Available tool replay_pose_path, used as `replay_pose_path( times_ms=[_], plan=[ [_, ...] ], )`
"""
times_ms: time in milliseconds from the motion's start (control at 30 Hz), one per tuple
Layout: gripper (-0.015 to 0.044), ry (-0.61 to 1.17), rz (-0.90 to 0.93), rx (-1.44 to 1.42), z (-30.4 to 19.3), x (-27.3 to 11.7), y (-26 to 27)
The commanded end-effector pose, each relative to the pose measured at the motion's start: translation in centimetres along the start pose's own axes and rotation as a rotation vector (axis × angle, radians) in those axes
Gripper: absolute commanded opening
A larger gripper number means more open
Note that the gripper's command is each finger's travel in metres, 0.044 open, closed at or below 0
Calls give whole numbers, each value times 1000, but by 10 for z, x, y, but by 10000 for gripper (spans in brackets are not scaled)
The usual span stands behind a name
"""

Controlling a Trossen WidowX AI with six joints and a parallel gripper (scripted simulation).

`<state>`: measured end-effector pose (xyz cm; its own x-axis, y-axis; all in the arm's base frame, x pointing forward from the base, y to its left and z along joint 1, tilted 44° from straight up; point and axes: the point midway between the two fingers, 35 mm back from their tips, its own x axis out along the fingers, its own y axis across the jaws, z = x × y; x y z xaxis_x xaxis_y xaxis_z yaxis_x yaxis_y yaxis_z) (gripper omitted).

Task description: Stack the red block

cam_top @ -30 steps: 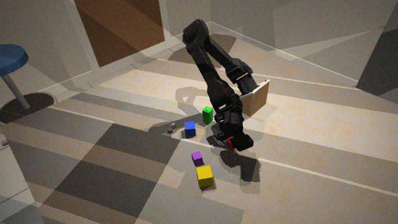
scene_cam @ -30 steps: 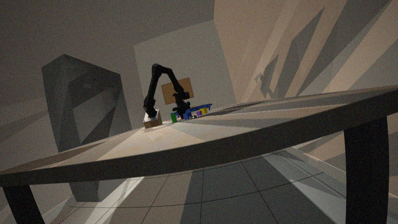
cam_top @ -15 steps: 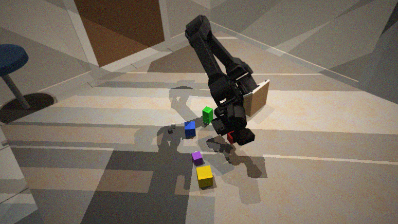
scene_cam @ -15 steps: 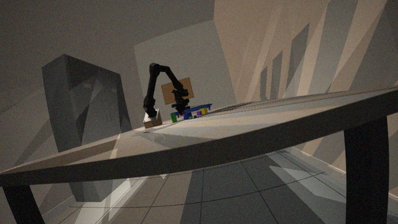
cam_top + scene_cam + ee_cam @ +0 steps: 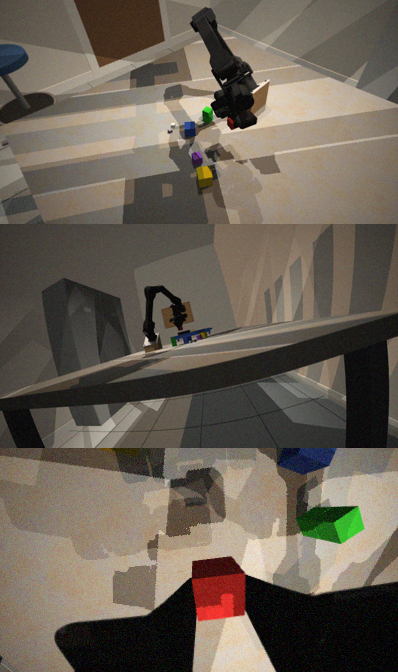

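Note:
My gripper (image 5: 214,580) is shut on the red block (image 5: 219,593) (image 5: 231,123) (image 5: 180,328), one finger on each side of it in the wrist view. In the exterior view the block hangs above the table, higher than the top of the green tower. The green tower (image 5: 207,115) (image 5: 173,341) (image 5: 330,524) stands upright on the table, left of the gripper in the top view and at the upper right in the wrist view. Nothing rests on its top. One gripper finger partly hides the red block in the top view.
A blue block (image 5: 190,129) (image 5: 307,459) stands near the green tower. A purple block (image 5: 197,157) and a larger yellow block (image 5: 204,176) lie farther toward the front in the top view. Two tiny pieces, one white (image 5: 173,125) and one grey (image 5: 169,130), lie left of the blue block.

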<state>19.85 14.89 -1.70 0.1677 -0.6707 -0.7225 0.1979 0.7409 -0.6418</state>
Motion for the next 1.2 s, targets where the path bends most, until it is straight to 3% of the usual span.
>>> replay_pose_path(
  times_ms=[0,233,1167],
  plan=[
    [0,5,3,8,0,-9,0],
    [0,5,3,8,1,-9,-3],
    [0,6,1,4,24,-14,-129]
  ],
)
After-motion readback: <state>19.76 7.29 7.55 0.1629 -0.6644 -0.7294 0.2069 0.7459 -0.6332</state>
